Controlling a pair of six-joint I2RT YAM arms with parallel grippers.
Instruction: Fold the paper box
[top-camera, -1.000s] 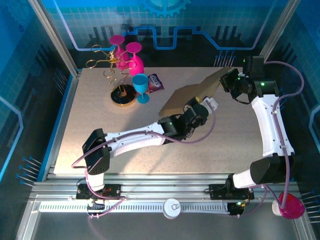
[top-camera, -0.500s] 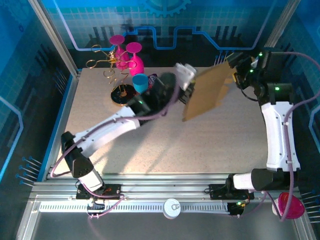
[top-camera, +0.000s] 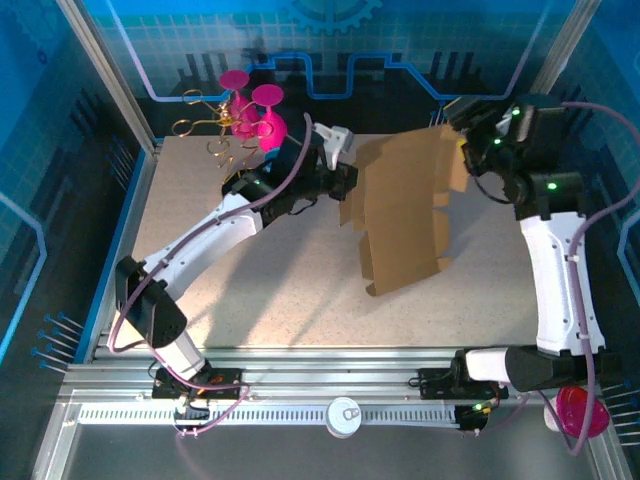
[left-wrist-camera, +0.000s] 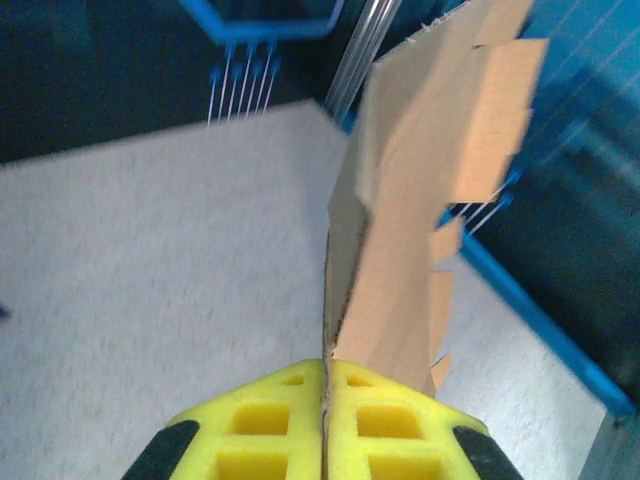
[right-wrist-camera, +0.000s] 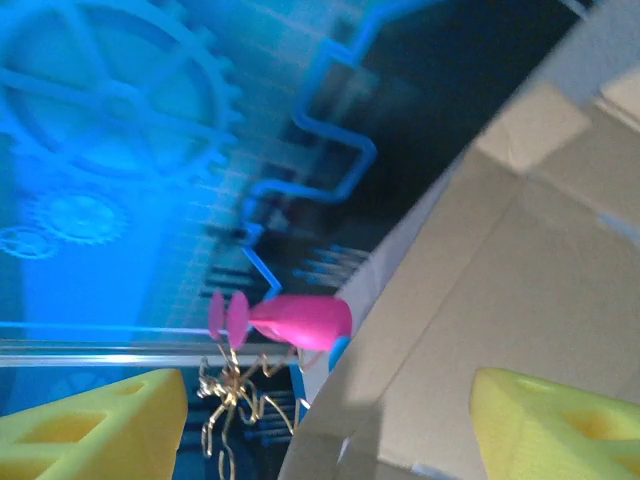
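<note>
**Paper box is up in the air, pinched by the left arm alone**

So the paper box (top-camera: 405, 210), a plain brown die-cut cardboard sheet with flaps and creases, isn't lying on the table. It's hanging above the speckled beige table (top-camera: 250, 290), opened out flat, toward the far right part of the surface. The flaps stick out along its edges, and its lower edge looks clear of the tabletop.

The left gripper (top-camera: 345, 188) reaches in from the left and has the sheet by its left edge. In the left wrist view the two yellow foam pads (left-wrist-camera: 270, 430) are squeezed tight together with the cardboard edge (left-wrist-camera: 400, 250) sandwiched right in the seam, and the sheet rises up and away from them.

The right gripper (top-camera: 465, 140) sits at the sheet's top right corner. From its own camera the yellow fingers (right-wrist-camera: 100, 420) are spread wide, and the cardboard (right-wrist-camera: 520, 290) fills the space past them. They aren't clamping anything, far as I can see.

Back left on the table there's a hot-pink plastic goblet (right-wrist-camera: 295, 320) next to a gold wire stand (top-camera: 205, 125).
</note>
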